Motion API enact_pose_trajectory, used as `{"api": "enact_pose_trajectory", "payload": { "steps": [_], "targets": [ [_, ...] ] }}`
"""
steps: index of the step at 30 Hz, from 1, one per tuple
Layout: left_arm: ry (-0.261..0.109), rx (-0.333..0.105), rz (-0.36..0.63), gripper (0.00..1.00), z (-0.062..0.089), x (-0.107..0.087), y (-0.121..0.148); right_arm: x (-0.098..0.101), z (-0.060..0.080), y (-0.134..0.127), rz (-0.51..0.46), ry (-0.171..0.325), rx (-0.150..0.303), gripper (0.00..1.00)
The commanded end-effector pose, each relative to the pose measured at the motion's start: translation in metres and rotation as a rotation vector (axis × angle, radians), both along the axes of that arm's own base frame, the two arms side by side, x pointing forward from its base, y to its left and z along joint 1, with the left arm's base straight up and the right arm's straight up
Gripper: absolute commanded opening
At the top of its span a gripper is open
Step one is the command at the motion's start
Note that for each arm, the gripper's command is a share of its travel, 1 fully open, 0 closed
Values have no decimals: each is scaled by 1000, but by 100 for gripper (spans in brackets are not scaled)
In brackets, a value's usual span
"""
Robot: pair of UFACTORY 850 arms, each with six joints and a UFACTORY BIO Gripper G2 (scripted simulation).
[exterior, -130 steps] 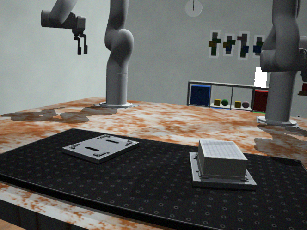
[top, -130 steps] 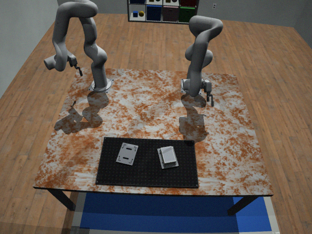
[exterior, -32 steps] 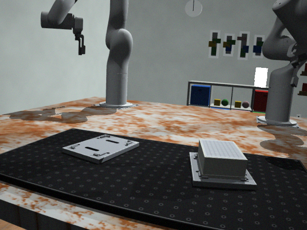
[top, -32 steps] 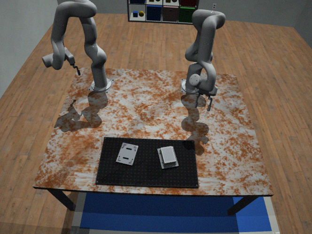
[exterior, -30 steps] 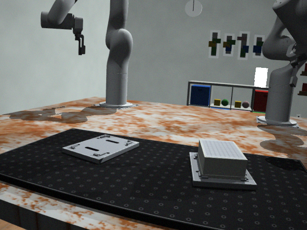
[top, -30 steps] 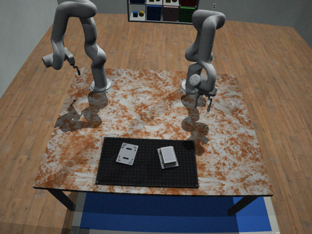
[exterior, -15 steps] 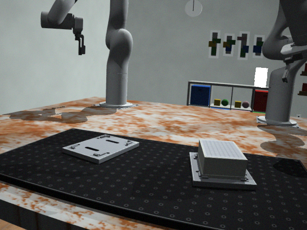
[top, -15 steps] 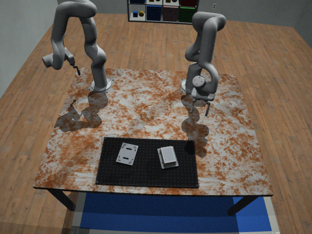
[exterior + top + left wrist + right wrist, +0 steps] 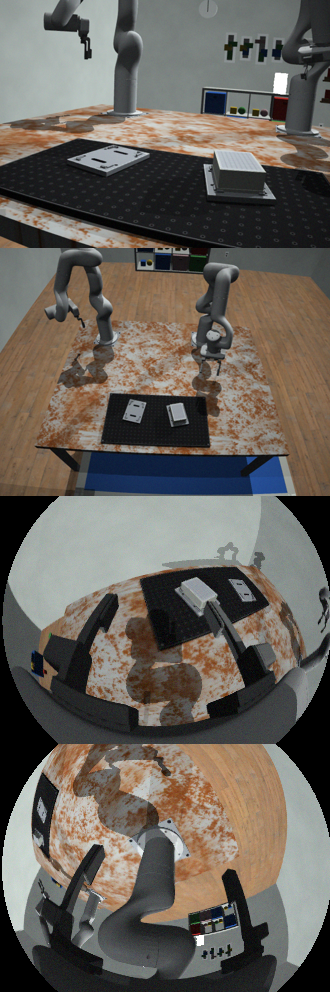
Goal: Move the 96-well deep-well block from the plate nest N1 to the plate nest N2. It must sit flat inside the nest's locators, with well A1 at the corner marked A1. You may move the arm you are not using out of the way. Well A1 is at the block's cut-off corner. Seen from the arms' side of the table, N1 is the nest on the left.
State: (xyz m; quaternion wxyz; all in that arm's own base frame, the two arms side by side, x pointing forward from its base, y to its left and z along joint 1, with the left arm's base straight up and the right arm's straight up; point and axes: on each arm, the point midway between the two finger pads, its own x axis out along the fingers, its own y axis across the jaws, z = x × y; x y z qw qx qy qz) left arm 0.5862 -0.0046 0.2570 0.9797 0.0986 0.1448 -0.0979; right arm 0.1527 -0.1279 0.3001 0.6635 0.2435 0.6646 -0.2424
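on the right of the breadboard, the deep-well block sits in nest n1, on the near part of the tabletop. it's a pale, off-white box, straight-sided, its top gridded with tiny wells; which corner is cut off, i can't tell. n1 is a light grey plate showing past the block's edges, little locators by its foot. to the left, nest n2 lies bare and angled, two dark slots between its corner locators. the left gripper hangs above the tabletop, partly open, nothing between its fingers. the right gripper, up at far left, is wide open, holding nothing.
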Motion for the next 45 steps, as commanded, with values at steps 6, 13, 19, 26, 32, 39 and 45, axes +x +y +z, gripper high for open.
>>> {"api": "enact_pose_trajectory", "payload": {
  "steps": [6, 13, 19, 26, 32, 39, 45],
  "targets": [
    [-116, -91, 77, 37, 13, 35, -3, 0, 0, 0, 0, -1, -1, 100],
    [-203, -148, 136, 37, 26, 61, -1, 0, 0, 0, 0, -1, -1, 100],
    [-228, -162, 153, 37, 32, 73, 0, 0, 0, 0, 0, -1, -1, 100],
    [-294, -199, 197, 37, 44, 94, 5, 0, 0, 0, 0, -1, -1, 100],
    [-294, -199, 197, 37, 44, 94, 5, 0, 0, 0, 0, -1, -1, 100],
    [-300, -189, 263, 37, 38, 98, -2, 0, 0, 0, 0, -1, -1, 100],
    [-320, -160, 461, 37, 19, 111, -22, 0, 0, 0, 0, -1, -1, 100]
  ]
}}
